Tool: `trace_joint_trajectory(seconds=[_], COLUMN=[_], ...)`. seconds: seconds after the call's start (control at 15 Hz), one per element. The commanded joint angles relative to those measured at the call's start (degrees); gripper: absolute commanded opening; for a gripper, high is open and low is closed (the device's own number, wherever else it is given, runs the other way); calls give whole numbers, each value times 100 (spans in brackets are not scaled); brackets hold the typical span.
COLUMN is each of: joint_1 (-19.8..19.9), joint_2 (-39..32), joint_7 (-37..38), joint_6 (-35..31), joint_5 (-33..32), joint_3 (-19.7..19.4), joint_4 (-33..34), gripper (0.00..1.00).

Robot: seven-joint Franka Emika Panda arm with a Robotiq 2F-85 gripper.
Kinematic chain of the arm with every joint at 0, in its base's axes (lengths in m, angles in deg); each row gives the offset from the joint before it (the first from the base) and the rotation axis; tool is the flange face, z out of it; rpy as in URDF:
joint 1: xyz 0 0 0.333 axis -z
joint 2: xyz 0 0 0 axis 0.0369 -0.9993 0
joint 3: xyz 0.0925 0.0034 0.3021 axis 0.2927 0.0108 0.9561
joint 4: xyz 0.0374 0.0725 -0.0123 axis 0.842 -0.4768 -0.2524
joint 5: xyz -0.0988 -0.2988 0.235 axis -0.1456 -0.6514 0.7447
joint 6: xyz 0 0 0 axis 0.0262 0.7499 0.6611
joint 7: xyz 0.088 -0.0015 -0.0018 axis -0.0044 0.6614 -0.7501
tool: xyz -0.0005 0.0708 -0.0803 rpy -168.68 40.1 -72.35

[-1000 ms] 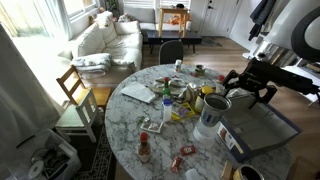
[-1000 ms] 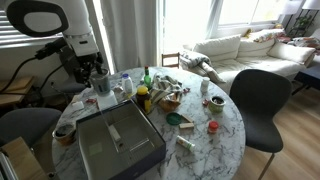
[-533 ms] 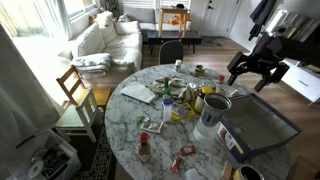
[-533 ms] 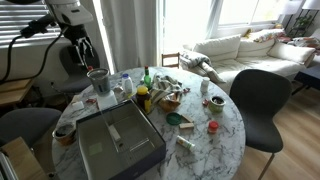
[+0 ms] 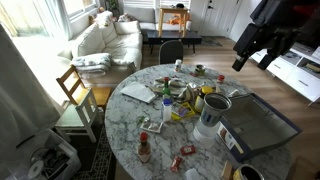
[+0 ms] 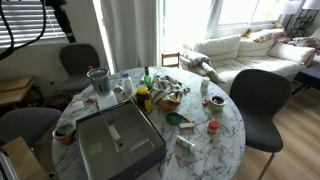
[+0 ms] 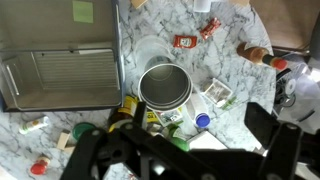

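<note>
My gripper (image 5: 253, 62) hangs open and empty, high above the far edge of the round marble table (image 5: 150, 115). In the wrist view it (image 7: 180, 150) fills the bottom edge, its dark fingers (image 7: 272, 135) spread wide. Straight below stands a steel cup (image 7: 164, 86), which both exterior views also show (image 5: 213, 108) (image 6: 98, 80). Beside the cup lies a grey metal tray (image 7: 60, 75) (image 5: 262, 125) (image 6: 120, 145). A blue-capped bottle (image 7: 203, 121) and a yellow bottle (image 6: 143, 98) stand near the cup. In an exterior view only a bit of the arm (image 6: 55, 12) shows at the top.
Sauce packets (image 7: 185, 41), small bottles and wrappers litter the table. A black chair (image 6: 262, 100) and a wooden chair (image 5: 75, 90) stand at its sides. A white sofa (image 5: 105, 40) sits behind, and a white cabinet (image 5: 300, 70) lies under the arm.
The arm has risen well up from beside the steel cup and tray. The jaws stayed open and nothing on the table moved.
</note>
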Motion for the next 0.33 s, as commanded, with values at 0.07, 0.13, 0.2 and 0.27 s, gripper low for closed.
trace_joint_trajectory(seconds=[0.07,0.13,0.2,0.27], joint_1=[-103,-134,-147,-151], joint_2=[-109,-169,-223,-260], joint_7=[-352,-416,-446,-474], joint_6=[16,15,15,15], joint_5=[-23,-34,-43,-48], joint_3=[44,56,60,57], joint_4=[97,116,133,147], gripper=[100,100,100,100])
